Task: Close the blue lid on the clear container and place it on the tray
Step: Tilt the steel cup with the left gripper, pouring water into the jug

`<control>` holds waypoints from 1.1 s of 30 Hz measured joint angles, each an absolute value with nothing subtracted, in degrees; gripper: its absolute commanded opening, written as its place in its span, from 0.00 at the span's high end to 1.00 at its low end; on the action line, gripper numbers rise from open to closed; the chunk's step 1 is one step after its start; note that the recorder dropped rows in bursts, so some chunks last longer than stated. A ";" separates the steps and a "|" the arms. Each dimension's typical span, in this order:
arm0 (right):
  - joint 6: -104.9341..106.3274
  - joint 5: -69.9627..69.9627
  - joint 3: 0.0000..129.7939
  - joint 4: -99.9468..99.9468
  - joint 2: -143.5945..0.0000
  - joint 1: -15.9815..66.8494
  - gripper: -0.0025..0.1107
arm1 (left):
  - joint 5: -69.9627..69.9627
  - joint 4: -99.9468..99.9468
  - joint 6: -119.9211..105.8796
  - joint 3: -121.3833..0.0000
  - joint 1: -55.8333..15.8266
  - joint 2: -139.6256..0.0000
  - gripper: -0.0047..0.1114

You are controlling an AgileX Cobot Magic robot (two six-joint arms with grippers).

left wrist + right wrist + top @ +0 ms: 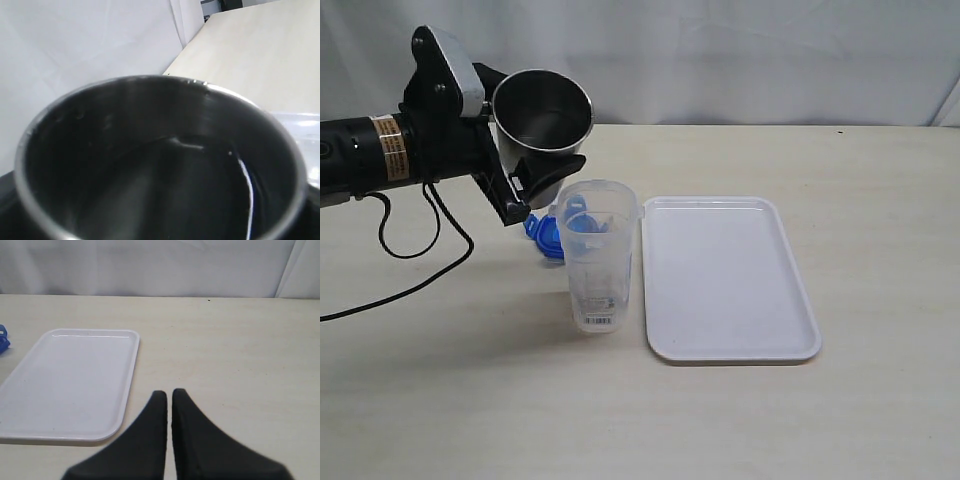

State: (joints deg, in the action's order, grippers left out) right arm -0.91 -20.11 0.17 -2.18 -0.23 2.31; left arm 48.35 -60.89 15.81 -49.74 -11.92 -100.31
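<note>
Exterior view: grips steel cup (542, 115) in left gripper (535, 180), jaws clamped on its wall, tilted above clear container (600, 260) standing just below the fingertips; blue lid (548, 238) flat on table (820, 420) beneath the gripper, behind container, tray (725, 280) just right of it. Reads as a pre-lid step, closing not begun. Left wrist view: shows cup mouth close against the gripper, contents unclear. Right wrist view: right gripper (170, 405) closed on nothing, tray ahead and to one side; next likely needs cup put down, then lid lifted and pressed onto container rim.
</note>
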 measured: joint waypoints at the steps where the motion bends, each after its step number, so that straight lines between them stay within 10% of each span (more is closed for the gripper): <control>1: -0.91 -20.11 0.17 -2.18 -0.23 2.31 0.94 | 47.85 -60.78 15.52 -49.74 -11.92 -100.31 0.96; 33: -0.91 -20.11 0.17 -2.18 -0.23 2.31 0.94 | 48.89 -56.65 6.92 -50.20 -11.92 -100.31 0.96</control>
